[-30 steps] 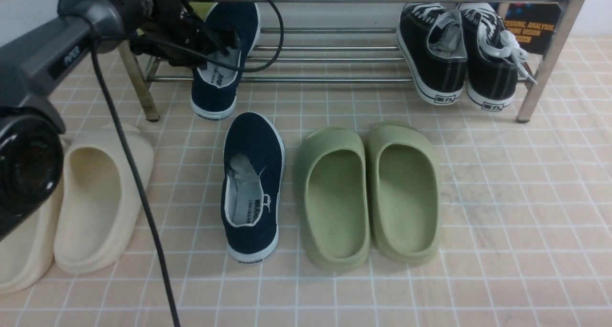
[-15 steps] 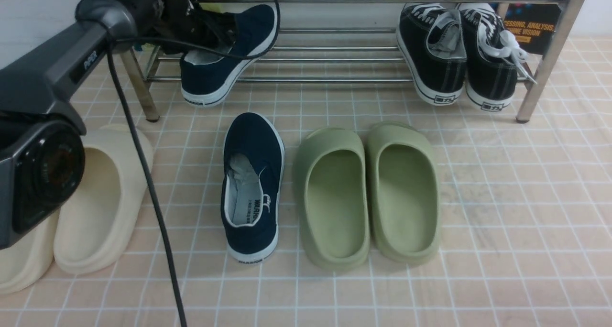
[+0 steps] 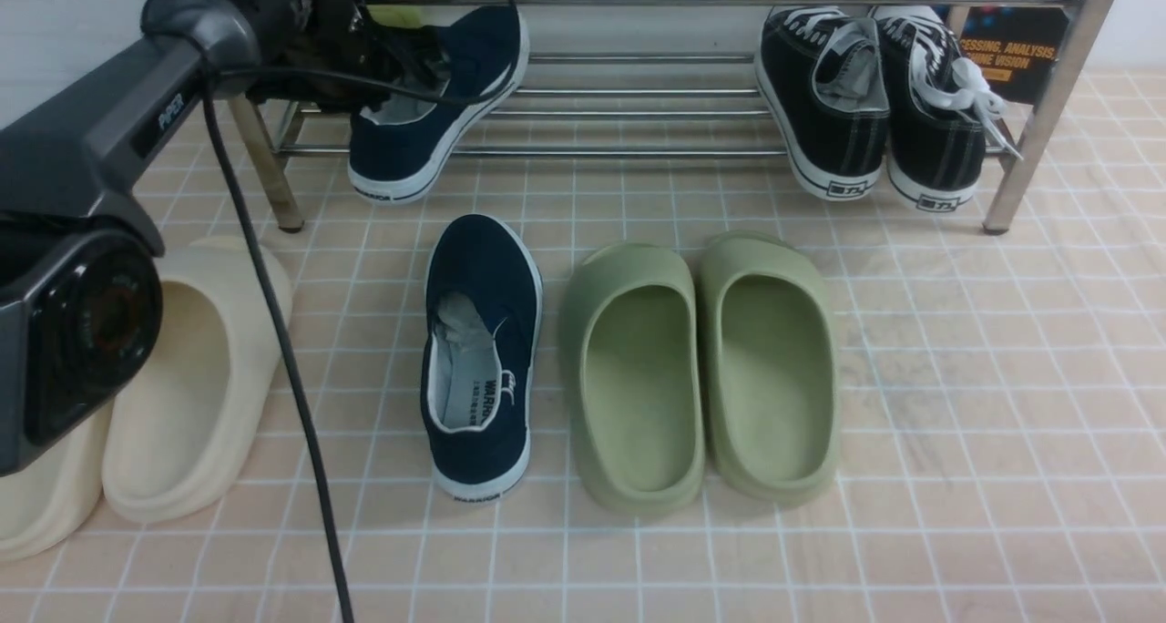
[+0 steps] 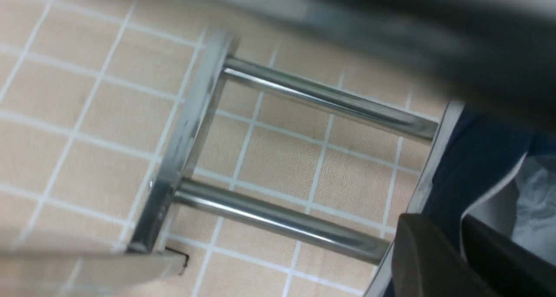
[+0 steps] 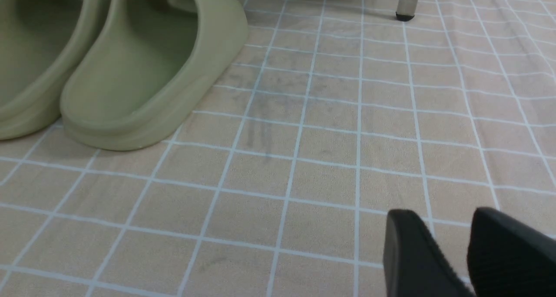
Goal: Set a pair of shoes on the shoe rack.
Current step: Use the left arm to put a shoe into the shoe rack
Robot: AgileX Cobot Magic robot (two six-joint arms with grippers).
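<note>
One navy slip-on shoe [image 3: 428, 122] hangs tilted over the left end of the steel shoe rack [image 3: 638, 152], heel low at the front bar, toe up and to the right. My left gripper [image 3: 401, 72] is shut on its side wall. In the left wrist view one finger [image 4: 417, 253] is outside the shoe [image 4: 473, 166] and one is inside, above the rack bars [image 4: 282, 219]. The other navy shoe [image 3: 483, 359] lies on the floor in front of the rack. My right gripper [image 5: 451, 245] is slightly open and empty, low over bare floor.
Black lace-up sneakers [image 3: 865, 95] fill the rack's right end. Green slides [image 3: 701, 368] sit right of the floor shoe, also in the right wrist view [image 5: 130, 71]. Cream slides [image 3: 182, 377] lie at the left. A black cable [image 3: 273, 350] hangs from the left arm.
The left arm has turned the held shoe a little, with its toe further to the right, and shifted it slightly at the rack's left end. The right arm has not moved.
</note>
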